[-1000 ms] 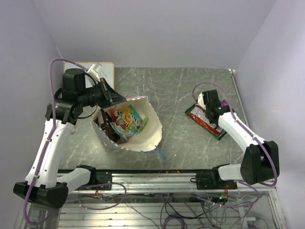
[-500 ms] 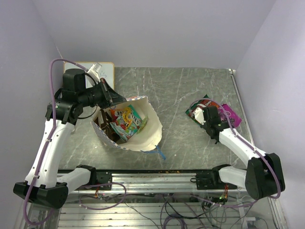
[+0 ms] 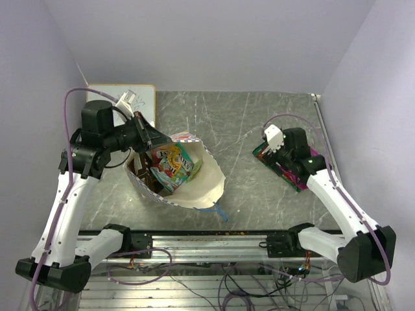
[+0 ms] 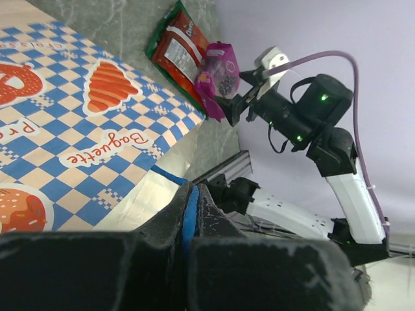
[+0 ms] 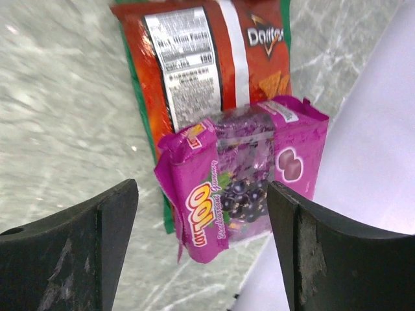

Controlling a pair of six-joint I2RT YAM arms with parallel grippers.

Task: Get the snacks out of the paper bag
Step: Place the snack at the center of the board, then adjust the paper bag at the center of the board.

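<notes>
The paper bag (image 3: 206, 183) lies tipped on the table with its mouth facing up. Several snacks sit inside, among them a colourful packet (image 3: 172, 162) and a brown bag (image 3: 139, 172). My left gripper (image 3: 146, 135) is at the bag's upper left rim, shut on its blue cord handle (image 4: 189, 214); the checkered side (image 4: 97, 110) fills that wrist view. At the right, a purple packet (image 5: 240, 194) lies partly on a red chip bag (image 5: 207, 65). My right gripper (image 5: 202, 223) hovers open just above them (image 3: 290, 161), touching neither.
A small whiteboard (image 3: 111, 94) lies at the back left, behind the left arm. The side wall runs close along the right of the purple packet (image 3: 315, 160). The bag's other blue handle (image 3: 217, 208) trails toward the front rail.
My right gripper opened and let go of the purple packet, which now rests on the red chip bag. The left arm shifted slightly, tilting the bag's mouth.
</notes>
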